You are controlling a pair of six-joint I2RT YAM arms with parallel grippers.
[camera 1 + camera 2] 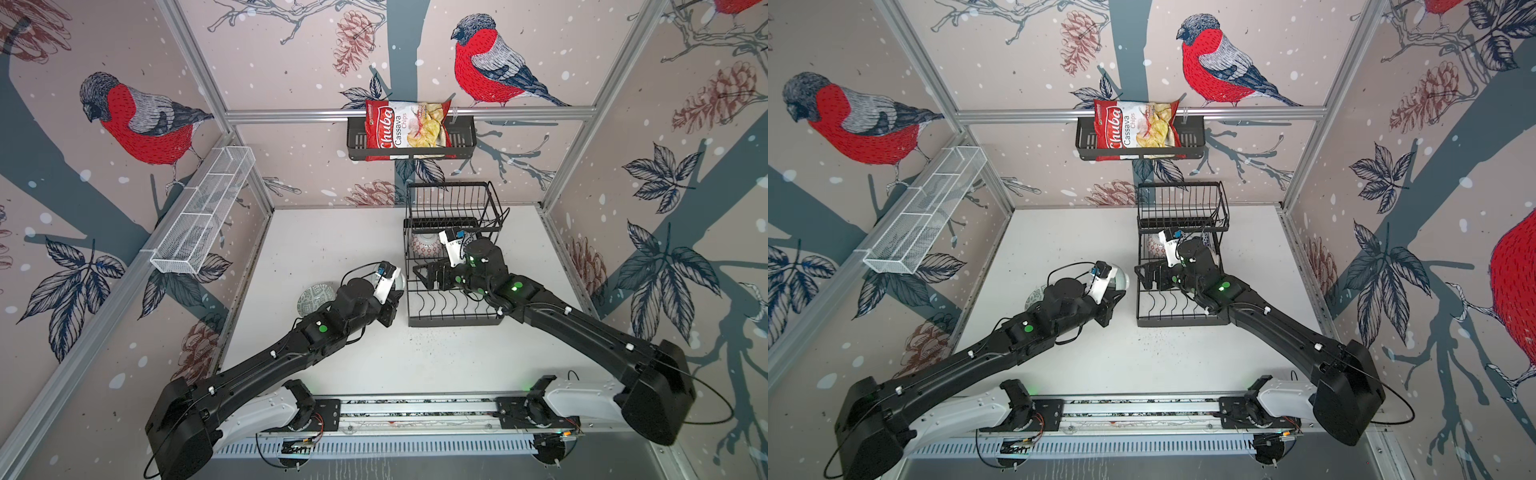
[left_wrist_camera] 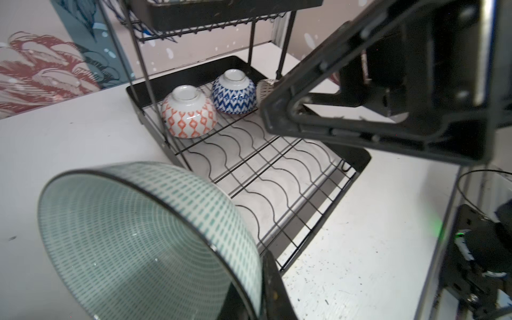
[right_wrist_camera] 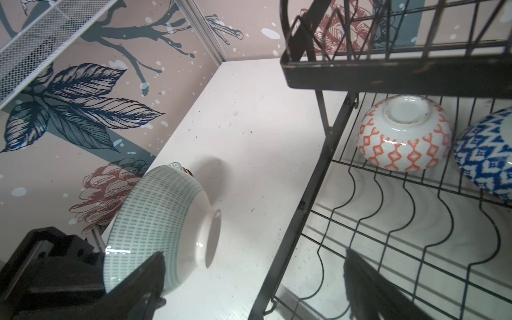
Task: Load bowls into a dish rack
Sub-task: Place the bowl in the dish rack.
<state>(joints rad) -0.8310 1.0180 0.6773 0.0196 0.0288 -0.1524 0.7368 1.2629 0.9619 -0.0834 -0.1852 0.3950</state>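
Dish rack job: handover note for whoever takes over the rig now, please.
Left gripper: shut on the teal bowl, by its rim, held beside the dish rack.
Right gripper: open, empty, over the rack's lower tier.
Done: orange bowl and blue bowl sit upside down under the raised basket; a third bowl is half hidden.
To do: rack the teal bowl, then the patterned bowl on the table.

Bowls lie in the dish rack, under its raised basket
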